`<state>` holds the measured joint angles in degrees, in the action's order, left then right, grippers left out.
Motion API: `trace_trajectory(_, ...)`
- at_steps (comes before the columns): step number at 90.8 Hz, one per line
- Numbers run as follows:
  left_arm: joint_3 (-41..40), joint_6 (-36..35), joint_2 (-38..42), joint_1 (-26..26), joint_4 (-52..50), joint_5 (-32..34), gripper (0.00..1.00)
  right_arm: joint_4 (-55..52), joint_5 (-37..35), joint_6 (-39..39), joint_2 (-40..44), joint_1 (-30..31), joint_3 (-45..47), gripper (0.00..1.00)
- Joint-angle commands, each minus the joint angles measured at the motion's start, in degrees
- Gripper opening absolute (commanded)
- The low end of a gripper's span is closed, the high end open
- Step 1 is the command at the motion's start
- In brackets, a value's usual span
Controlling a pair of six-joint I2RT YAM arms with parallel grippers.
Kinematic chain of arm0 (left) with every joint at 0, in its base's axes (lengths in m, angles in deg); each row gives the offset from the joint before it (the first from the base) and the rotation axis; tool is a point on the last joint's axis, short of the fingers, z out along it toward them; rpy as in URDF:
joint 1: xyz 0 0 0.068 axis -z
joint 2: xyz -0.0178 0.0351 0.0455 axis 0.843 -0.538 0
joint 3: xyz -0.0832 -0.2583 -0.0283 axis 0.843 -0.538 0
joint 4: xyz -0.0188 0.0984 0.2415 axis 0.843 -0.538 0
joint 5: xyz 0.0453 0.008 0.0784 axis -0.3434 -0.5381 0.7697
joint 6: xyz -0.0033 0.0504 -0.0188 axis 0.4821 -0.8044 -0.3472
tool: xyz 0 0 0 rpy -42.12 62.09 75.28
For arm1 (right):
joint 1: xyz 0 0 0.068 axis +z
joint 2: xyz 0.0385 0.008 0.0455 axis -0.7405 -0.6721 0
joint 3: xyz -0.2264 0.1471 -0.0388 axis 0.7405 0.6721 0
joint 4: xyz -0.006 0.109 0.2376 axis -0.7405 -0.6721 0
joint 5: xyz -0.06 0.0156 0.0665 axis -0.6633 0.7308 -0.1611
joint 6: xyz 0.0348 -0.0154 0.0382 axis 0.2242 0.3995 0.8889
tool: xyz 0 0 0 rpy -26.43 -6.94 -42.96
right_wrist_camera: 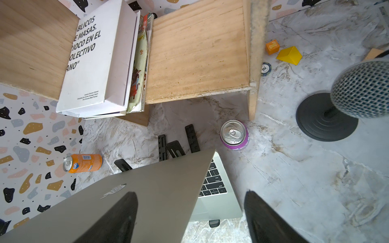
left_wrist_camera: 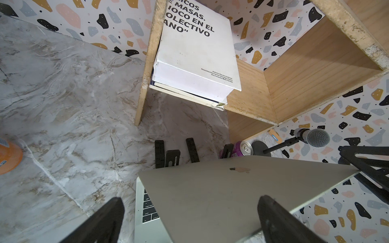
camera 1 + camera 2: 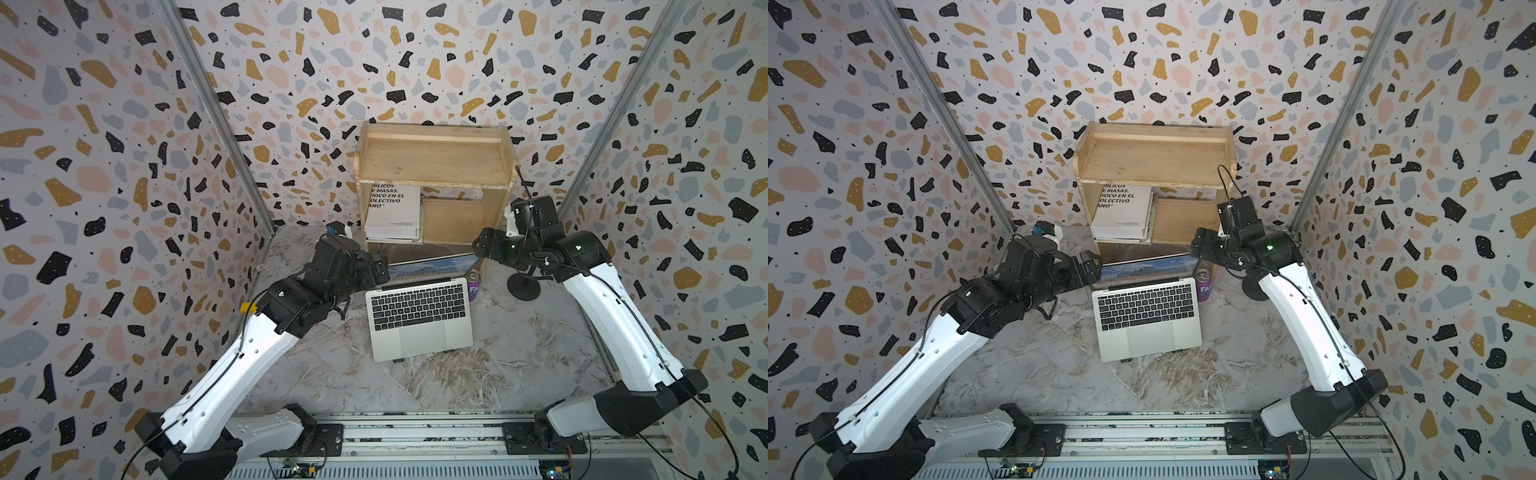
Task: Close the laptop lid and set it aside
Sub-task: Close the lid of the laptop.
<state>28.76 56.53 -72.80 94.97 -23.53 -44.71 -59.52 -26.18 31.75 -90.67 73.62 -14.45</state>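
The silver-grey laptop [image 3: 419, 322] [image 3: 1148, 322] stands open mid-table, keyboard and trackpad facing up. Its lid [image 3: 432, 268] [image 3: 1148, 268] is raised, the mountain display showing in both top views. My left gripper [image 3: 380, 270] [image 3: 1092, 268] is open at the lid's upper left corner. In the left wrist view the lid's plain back [image 2: 221, 189] lies between the spread fingers [image 2: 105, 221]. My right gripper [image 3: 480, 247] [image 3: 1198, 245] is open at the upper right corner. There the lid [image 1: 126, 199] passes between its fingers [image 1: 265, 216]. Neither is clamped on it.
Behind the laptop stands a wooden shelf [image 3: 432, 166] holding a white book [image 3: 395, 212]. A purple can [image 3: 473, 284] is upright beside the lid's right edge, next to a microphone on a round base [image 3: 523, 286]. An orange can [image 1: 83, 163] stands upright. A black stand [image 1: 174, 147] is under the laptop.
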Motion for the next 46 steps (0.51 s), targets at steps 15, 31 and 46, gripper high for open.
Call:
trace_trajectory(15,-1.9,-0.1,1.4,1.8,-1.2,0.5,1.0,-0.5,0.7,0.1,3.3,0.8,2.7,0.84)
trace_trajectory(31,-2.6,-0.1,2.4,2.3,-1.2,0.9,1.0,0.0,0.8,0.6,4.4,1.3,4.5,0.84)
trace_trajectory(46,-3.4,-0.1,3.4,2.5,-1.3,1.0,1.0,0.5,0.5,0.9,5.0,1.9,5.8,0.84)
